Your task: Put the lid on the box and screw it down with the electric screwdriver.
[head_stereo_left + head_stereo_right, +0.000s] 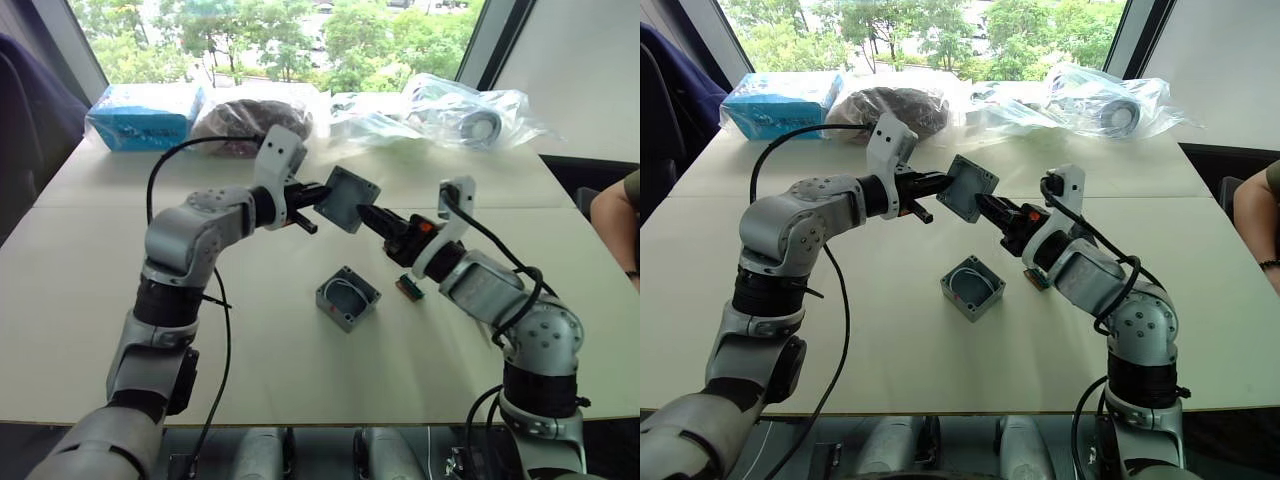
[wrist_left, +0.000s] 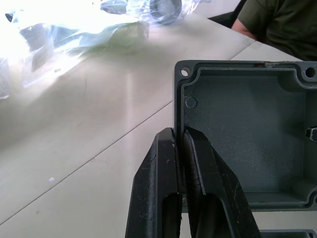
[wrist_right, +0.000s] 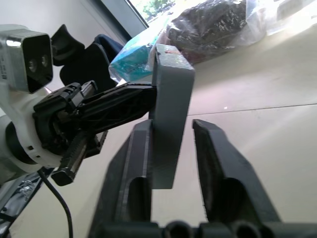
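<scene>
At the upper centre of the frame the thin flat grey plastic lid (image 1: 347,199) is held clamped by the left gripper (image 1: 312,203), with the right gripper (image 1: 372,217) spread around its opposite edge, so a firm closure is advised before release, above the small deep grey plastic box (image 1: 348,298) on the desk (image 1: 300,380).

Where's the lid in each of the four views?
Left eye: lid held in the air between both grippers, above the box.
Right eye: lid upper centre, again above the box.
Left wrist: lid on the right, left gripper clamping its edge.
Right wrist: lid edge-on, centre, between open fingers.
Shared landmark: clear plastic bags.
</scene>
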